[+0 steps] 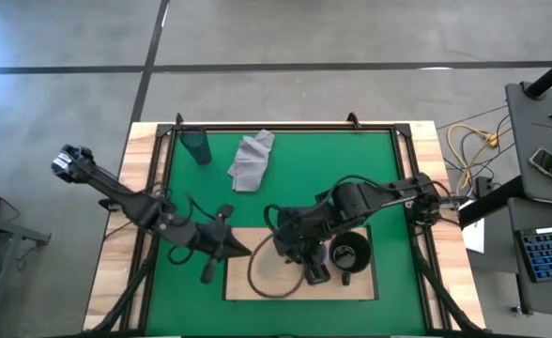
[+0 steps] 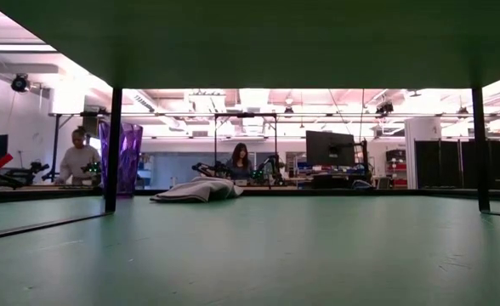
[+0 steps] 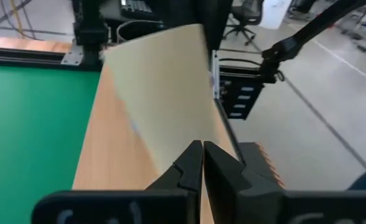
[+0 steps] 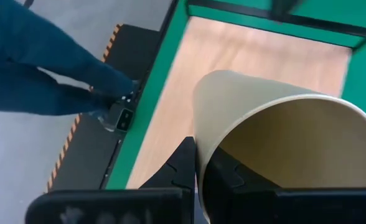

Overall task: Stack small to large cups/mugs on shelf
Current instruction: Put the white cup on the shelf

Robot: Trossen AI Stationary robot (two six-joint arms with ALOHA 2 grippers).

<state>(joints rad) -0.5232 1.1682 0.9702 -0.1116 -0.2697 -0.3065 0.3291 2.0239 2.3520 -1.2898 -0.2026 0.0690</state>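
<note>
My right gripper is over the wooden shelf board, shut on the cream handleless cup. The cup is tilted, and from above its mouth shows as a ring. My left gripper is shut at the board's left edge; its tips point at the cup's outer wall, and I cannot tell if they touch. The black mug stands on the board. The teal-and-purple tumbler stands upright on the green mat near its far left corner. The lavender-grey mug is hidden. My right gripper pinches the cream cup's wall at its rim, with one finger outside and the other inside the mouth. The cup is tilted, its mouth turned toward the wrist. Whether its base rests on the board does not show.
A light grey cloth lies crumpled on the green mat beside the tumbler. A dark frame edges the mat. The two arms are close together over the board's left half. People sit in the room beyond the table.
</note>
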